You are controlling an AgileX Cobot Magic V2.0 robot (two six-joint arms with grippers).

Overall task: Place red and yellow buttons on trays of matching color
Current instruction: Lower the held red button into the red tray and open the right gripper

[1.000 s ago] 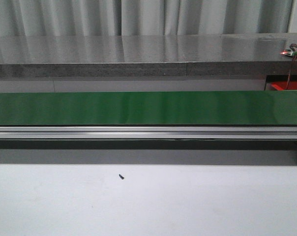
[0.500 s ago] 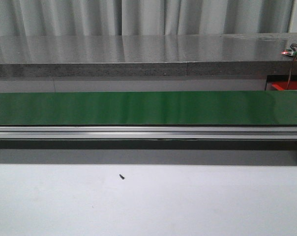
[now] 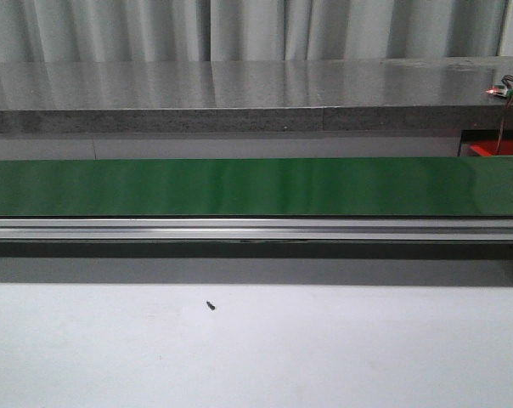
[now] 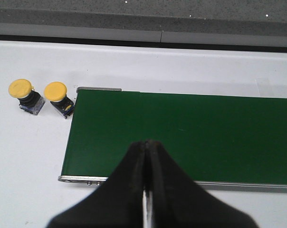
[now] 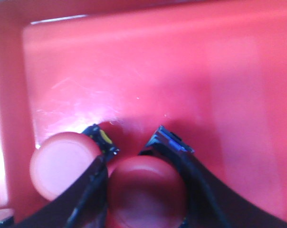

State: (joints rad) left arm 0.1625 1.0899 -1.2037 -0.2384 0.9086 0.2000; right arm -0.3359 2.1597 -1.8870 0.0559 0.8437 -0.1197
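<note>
Long green conveyor belt (image 3: 256,187) on an aluminium rail (image 3: 256,229), grey counter (image 3: 239,93) behind, curtains (image 3: 239,25) beyond.

Showing deep green on the conveyor belt (image 3: 256,187), silver along its rail (image 3: 256,228). Gleaming yellow on two button caps (image 4: 20,88) (image 4: 55,91), dark beneath. Glowing red across the tray (image 5: 148,66) and both buttons (image 5: 65,164) (image 5: 146,187). Looking black: both grippers (image 4: 147,190) (image 5: 143,190).

Even, soft light is filling the front view; the grey counter (image 3: 239,85) is mirroring the curtains in pale streaks. In the left wrist view, focus is holding sharp beyond the jaws. The right wrist view is blurring heavily, with white glare streaking the red tray (image 5: 191,80) ahead of the jaws.
</note>
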